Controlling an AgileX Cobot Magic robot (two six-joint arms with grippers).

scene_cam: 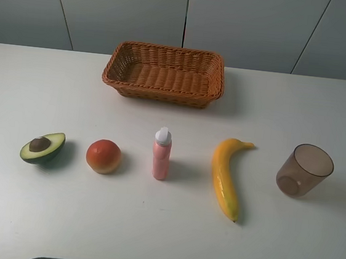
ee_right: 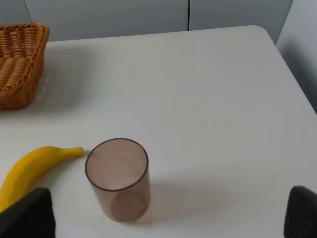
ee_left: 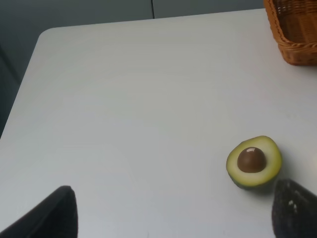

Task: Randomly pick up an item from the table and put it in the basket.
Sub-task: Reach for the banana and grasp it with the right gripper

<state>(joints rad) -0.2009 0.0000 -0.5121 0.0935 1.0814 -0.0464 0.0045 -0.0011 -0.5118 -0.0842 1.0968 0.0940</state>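
The banana (scene_cam: 226, 175), judged light, rigid and slippery and best gripped across its thick middle, was pictured right of centre near the front edge of the table (scene_cam: 161, 243), the basket (scene_cam: 161, 95) set by the far edge, with the left gripper (ee_left: 173, 218) and right gripper (ee_right: 166, 218) spread wide and empty.

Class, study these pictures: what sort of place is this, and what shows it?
Likely a robot test bench: a plain white table, a banana, bottle and cup lined up before a basket, grey wall panels behind.

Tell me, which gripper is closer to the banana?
Right. The right gripper is high above the table on the banana's side; the left gripper is over on the avocado's side, with the banana outside its view.
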